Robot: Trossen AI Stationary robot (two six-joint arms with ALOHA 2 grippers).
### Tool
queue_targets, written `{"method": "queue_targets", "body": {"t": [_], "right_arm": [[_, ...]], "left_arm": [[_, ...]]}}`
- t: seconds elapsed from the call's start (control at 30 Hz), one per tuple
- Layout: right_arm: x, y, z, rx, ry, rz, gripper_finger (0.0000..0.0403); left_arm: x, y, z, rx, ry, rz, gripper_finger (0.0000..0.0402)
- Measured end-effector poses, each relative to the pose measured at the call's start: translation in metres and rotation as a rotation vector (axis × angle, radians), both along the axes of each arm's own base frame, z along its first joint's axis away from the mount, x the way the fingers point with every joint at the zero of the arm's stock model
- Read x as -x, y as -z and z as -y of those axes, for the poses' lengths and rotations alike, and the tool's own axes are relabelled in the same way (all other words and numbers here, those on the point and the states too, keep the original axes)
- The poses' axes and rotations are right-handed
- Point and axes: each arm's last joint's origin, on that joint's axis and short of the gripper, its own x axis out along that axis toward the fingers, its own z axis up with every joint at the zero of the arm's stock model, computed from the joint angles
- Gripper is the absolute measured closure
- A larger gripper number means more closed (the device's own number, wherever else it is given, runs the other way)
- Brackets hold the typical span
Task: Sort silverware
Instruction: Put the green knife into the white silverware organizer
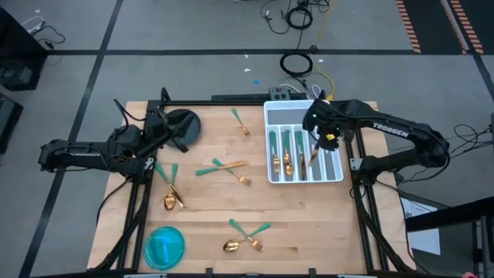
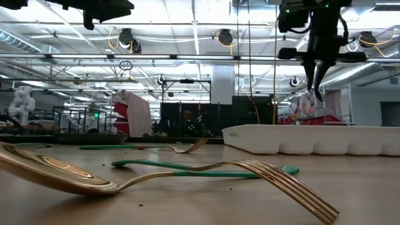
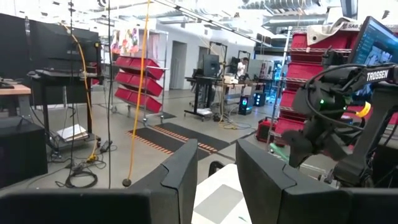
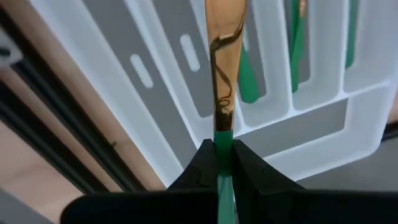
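Right gripper (image 4: pixel 224 163) is clamped on a knife (image 4: pixel 222 68), pinching the green handle right where it meets the gold blade. Blade points down toward the tray (image 1: pixel 335 177), over the empty slot at the tray's right side. Low view shows that gripper (image 2: pixel 319 84) well above the tray (image 2: pixel 312 139), so the knife is not in yet.

Left gripper (image 3: pixel 214 180) hangs raised near the plate (image 1: pixel 188 123) at the table's left rear, fingers part-way apart, nothing between them. Waiting.

Progress: roughly a third done, by my count. The tray's three left slots already hold pieces, about one or two each; exact count unclear from above. Still loose on the table (image 1: pixel 309 224):
- one fork (image 1: pixel 241 123) near the rear edge
- crossed pair (image 1: pixel 225 168) mid-table
- a spoon and a knife at left
- a pair (image 1: pixel 245 238) near the front edge

So about seven left, plus the held knife. Blue dish (image 1: pixel 164 245) at front left is empty and uninvolved.

View differences:
- Only the right wrist view shows the grip point and which slot the blade is aimed at.
- Only the low view gives height over the tray.
- High view alone gives the loose-piece layout.
- Left wrist view mostly shows the room and the right arm; confirms the empty gap between its own fingers.
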Motion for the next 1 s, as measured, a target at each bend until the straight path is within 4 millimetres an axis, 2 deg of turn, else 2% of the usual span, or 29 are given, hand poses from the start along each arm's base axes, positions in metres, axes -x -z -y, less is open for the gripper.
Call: {"method": "queue_targets", "body": {"t": [0.3, 0.53, 1.0], "right_arm": [[-0.02, 0.016, -0.003, 0.041, -0.185, -0.137, 0.0403], [-0.039, 0.028, -0.004, 0.054, -0.258, -0.14, 0.0403], [-0.062, 0.05, -0.006, -0.067, -0.31, -0.104, 0.0403]], "left_arm": [[0.0, 0.0, 0.0, -0.001, 0.004, 0.0, 0.0285], [0.0, 0.0, 0.0, -0.002, 0.004, -0.001, 0.0285], [-0.001, 0.003, 0.0, -0.006, 0.005, -0.038, 0.0285]]}}
